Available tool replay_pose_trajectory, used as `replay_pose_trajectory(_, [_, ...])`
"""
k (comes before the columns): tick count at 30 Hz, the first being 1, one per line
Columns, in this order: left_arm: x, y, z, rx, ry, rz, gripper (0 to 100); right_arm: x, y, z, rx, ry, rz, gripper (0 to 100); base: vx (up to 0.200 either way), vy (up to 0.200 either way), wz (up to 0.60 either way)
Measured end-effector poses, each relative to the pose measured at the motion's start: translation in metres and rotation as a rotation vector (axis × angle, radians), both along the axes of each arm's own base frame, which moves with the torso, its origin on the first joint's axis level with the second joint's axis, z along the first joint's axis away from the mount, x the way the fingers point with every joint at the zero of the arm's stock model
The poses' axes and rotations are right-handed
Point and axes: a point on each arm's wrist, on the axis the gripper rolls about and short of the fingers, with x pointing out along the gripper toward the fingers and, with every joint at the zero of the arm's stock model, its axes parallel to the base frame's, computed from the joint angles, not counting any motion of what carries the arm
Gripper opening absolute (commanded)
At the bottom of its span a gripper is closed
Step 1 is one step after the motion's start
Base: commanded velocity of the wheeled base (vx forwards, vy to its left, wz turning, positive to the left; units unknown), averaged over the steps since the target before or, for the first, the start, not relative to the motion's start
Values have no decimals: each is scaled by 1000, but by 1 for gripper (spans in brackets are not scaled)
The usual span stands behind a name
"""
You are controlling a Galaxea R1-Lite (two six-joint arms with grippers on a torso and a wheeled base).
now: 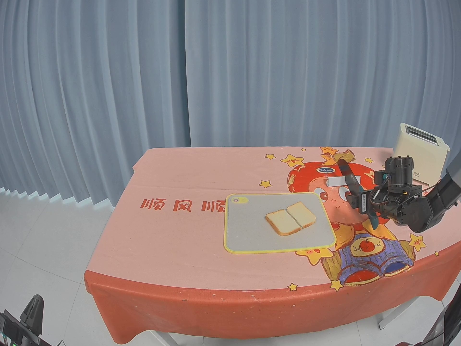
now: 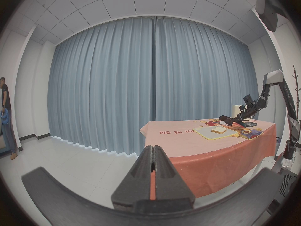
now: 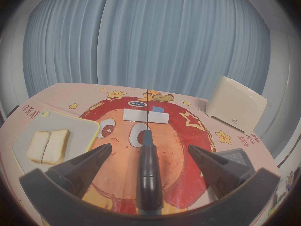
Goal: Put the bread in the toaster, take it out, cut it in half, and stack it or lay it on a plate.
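Bread halves [image 1: 291, 218] on cutting board [image 1: 247, 229], inside its edges; right hand [image 3: 150, 147] open astride knife [image 3: 149, 173]; left hand [image 2: 152, 148] closed.

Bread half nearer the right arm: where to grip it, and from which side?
Come from above, fingers across its two free ends, probably. The half lies flat on the board and its cut side touches the other half, so no finger fits there.

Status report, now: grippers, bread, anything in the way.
Left gripper shut, off the table. Right gripper open, knife handle between its fingers. Bread in two halves, side by side on cutting board. Nothing covers the bread.
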Motion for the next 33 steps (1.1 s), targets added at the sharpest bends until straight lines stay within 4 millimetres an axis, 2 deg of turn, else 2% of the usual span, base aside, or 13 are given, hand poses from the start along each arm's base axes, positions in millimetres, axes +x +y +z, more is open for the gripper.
replay_pose_trajectory(15, [0,0,0,0,0,0,0,-10,1,26,12,-67,4,100,0,0,0])
replay_pose_trajectory(22, [0,0,0,0,0,0,0,-20,13,36,47,-87,19,100,0,0,0])
replay_pose_trajectory(33, [0,0,0,-2,0,0,0,-29,30,39,32,-64,8,100,0,0,0])
